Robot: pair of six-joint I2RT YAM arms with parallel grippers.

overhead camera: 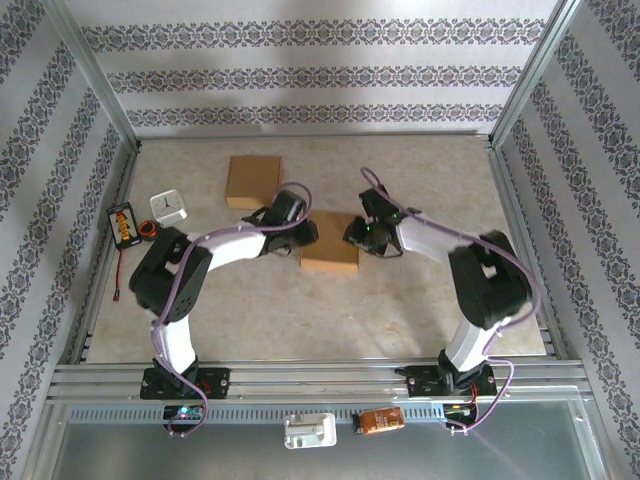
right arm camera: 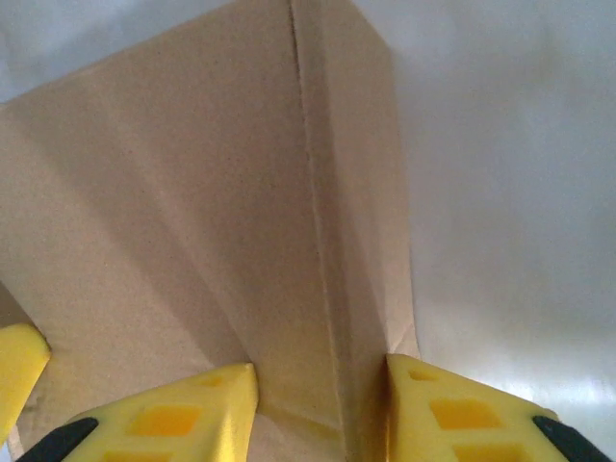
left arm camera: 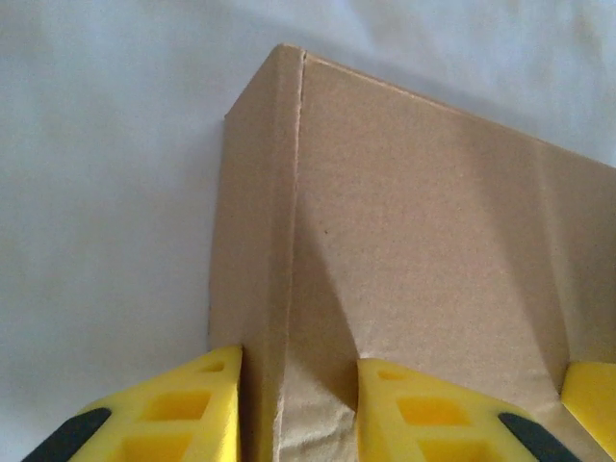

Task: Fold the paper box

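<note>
Reaching in from either side, both arms meet at the box (overhead camera: 330, 252), which sits at the middle of the table (overhead camera: 300, 320).

- Left hand (overhead camera: 298, 238): at the left edge of the box. In the left wrist view its jaws (left arm camera: 298, 368) are parted and straddle a top side edge of the closed box (left arm camera: 433, 221). The outer yellow finger (left arm camera: 178, 409) lies against the box's outside face. The inner finger (left arm camera: 433, 414) sits on the lid, apart from the fold line.
- Right hand (overhead camera: 358, 232): at the right edge of the box. In the right wrist view its jaws (right arm camera: 322, 371) are likewise parted around the opposite top edge (right arm camera: 173, 192). One finger (right arm camera: 183, 419) is on the lid and the other (right arm camera: 462, 409) is outside, against the box's side.
- Both sides go down from the lid along a creased fold. The cardboard near the left hand's inner finger looks slightly crumpled.

Other items on the table:
- Another closed cardboard box (overhead camera: 252, 180) toward the far edge, a short way from the first.
- Small white clock (overhead camera: 170, 207) near the left edge.
- Black and orange gadget (overhead camera: 124, 224) just beside the clock, nearer the left edge.
</note>
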